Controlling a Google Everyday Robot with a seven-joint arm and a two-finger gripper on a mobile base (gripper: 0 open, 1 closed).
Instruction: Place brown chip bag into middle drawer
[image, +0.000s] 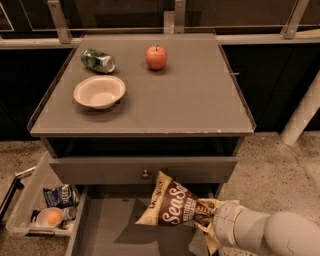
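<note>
The brown chip bag (172, 206) is dark brown with cream-tan ends and white "Sea Salt" script. It hangs tilted over the open middle drawer (107, 227), a wide grey metal tray at the bottom of the view. My gripper (209, 224) is shut on the bag's right end, low at the right over the drawer's right side. The white arm (270, 234) comes in from the bottom right corner. The bag throws a shadow on the drawer floor and is held above it.
A grey drawer front with a round knob (145, 174) sits above the open drawer. On the tabletop (200, 100) are a white bowl (99, 91), a green can on its side (97, 60) and a red apple (156, 57). A clear plastic bin (37, 205) at the left holds a small blue-and-white snack bag (59, 195).
</note>
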